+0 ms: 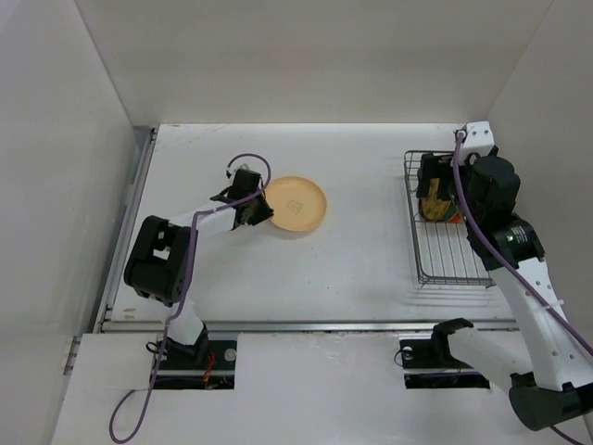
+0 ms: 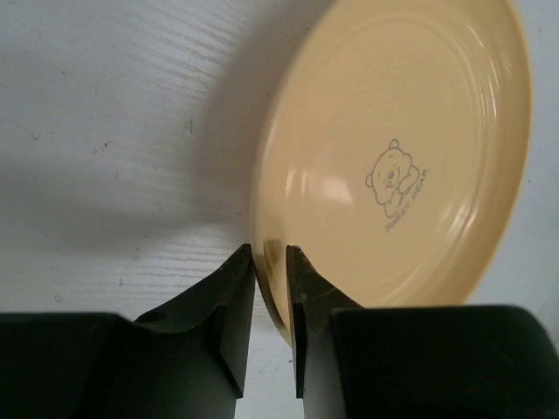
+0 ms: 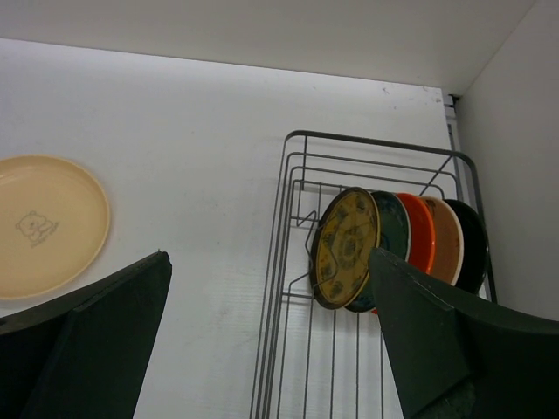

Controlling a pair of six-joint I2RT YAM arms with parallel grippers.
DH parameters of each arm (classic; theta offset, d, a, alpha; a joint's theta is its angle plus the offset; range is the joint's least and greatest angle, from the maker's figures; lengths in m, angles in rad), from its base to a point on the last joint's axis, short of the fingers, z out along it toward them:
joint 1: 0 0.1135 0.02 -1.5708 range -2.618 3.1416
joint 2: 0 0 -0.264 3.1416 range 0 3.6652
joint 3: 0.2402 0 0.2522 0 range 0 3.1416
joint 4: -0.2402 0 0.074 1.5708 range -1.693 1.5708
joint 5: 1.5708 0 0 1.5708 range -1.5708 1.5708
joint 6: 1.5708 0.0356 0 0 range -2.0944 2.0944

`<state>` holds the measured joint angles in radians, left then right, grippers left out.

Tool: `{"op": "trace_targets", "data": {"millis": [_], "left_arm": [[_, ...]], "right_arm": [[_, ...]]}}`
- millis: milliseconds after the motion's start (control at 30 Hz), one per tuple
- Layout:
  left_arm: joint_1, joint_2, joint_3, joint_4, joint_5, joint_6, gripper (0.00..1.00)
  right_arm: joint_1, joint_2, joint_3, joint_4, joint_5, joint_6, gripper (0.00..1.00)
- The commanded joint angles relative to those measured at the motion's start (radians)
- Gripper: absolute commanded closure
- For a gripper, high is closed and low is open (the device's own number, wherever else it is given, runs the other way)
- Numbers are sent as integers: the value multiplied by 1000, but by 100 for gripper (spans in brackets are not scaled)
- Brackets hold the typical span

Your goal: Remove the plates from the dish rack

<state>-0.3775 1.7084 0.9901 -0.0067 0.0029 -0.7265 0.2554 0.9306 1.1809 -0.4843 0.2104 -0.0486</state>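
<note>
White matte counter [image 1: 361, 269], boxed by pale walls [image 1: 306, 56], carries a round peach-tan plate [image 1: 296, 205] lying flat and, far right, a grey wire dish rack [image 1: 447, 260]. From the left wrist, the left claw [image 2: 269, 262] opens around that plate's rim. From the right wrist, the right claw [image 3: 269, 262] gapes wide above the upright plates [image 3: 345, 249] in the rack.

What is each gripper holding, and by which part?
The left gripper is letting go of the round peach-tan plate at its rim; the right gripper is open over the grey wire dish rack, holding nothing.
</note>
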Motion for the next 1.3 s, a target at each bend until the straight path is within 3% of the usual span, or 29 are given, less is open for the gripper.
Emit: {"op": "trace_targets", "data": {"millis": [0, 367, 500, 633, 767, 933, 1100, 1267], "left_arm": [[8, 16, -15, 28, 28, 2, 81], [17, 24, -54, 79, 82, 12, 27], [17, -73, -99, 109, 46, 21, 19], [5, -202, -149, 137, 25, 44, 18], [-23, -343, -211, 174, 14, 79, 17], [-76, -515, -284, 260, 14, 116, 18], [-98, -561, -307, 269, 5, 125, 19], [-107, -561, -307, 269, 5, 125, 20]], "right_arm": [[-5, 7, 26, 70, 92, -14, 0], [-25, 140, 111, 9, 360, -223, 0], [-80, 269, 91, -11, 418, -276, 0], [-116, 384, 91, -20, 391, -255, 7], [-140, 465, 141, -63, 318, -217, 26], [-171, 551, 170, -83, 307, -195, 41], [-180, 588, 171, -83, 285, -195, 55], [-200, 622, 171, -92, 285, -186, 58]]}}
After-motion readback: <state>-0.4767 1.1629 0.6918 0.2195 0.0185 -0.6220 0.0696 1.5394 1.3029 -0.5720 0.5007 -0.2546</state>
